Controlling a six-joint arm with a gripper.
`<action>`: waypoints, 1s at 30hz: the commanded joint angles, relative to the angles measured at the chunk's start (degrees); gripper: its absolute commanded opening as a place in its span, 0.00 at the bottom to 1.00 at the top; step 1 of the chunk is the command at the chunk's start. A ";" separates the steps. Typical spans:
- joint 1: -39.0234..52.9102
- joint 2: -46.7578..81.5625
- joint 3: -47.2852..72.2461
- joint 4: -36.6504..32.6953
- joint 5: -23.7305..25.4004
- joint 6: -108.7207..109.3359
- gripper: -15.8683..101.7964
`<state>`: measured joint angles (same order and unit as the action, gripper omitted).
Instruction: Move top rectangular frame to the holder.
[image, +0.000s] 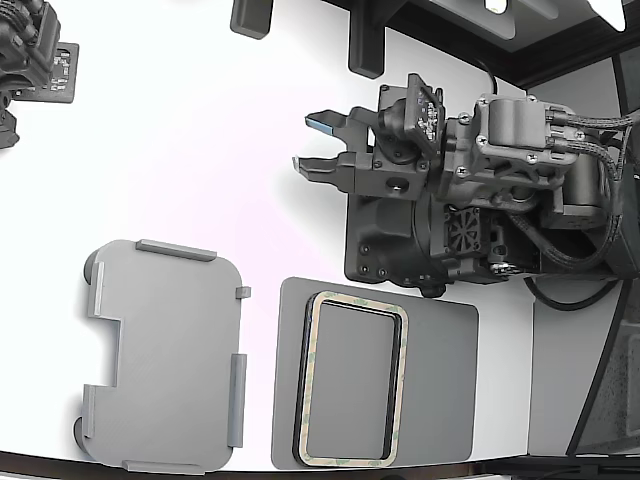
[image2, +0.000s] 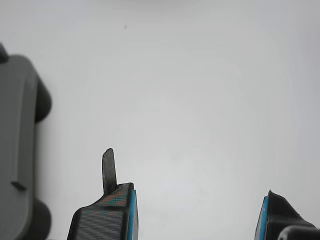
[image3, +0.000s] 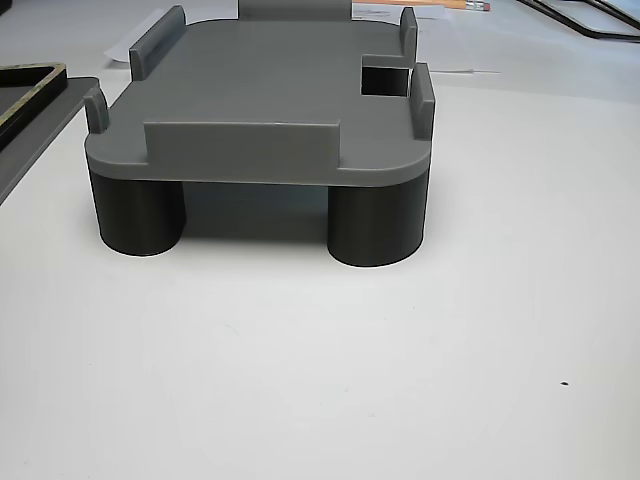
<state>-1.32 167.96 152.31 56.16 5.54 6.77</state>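
The top rectangular frame (image: 355, 299), beige-tan with a black inner edge, lies flat on a darker grey mat (image: 440, 380) near the exterior view's lower middle. Whether more frames lie under it cannot be told. Its corner shows in the other view (image3: 28, 88). The holder (image: 165, 350), a light grey tray with raised edge tabs, stands empty to the exterior view's left of the mat. It rests on black round legs in the other view (image3: 270, 90) and shows at the wrist view's edge (image2: 17, 150). My gripper (image: 312, 145) is open and empty over bare white table, apart from frame and holder (image2: 197, 215).
A second dark arm (image: 30, 60) sits at the exterior view's upper left corner. Dark fixtures (image: 365, 45) stand along the table's far edge. The table's front edge runs just below the holder and mat.
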 joint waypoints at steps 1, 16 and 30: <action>-0.62 1.23 0.79 -15.29 -4.13 -8.70 0.98; 3.16 -12.83 -13.62 -7.65 -9.58 -24.52 0.98; 41.13 -32.17 -27.86 11.69 -2.20 -31.29 0.98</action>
<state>32.26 137.99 127.79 66.88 2.90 -25.22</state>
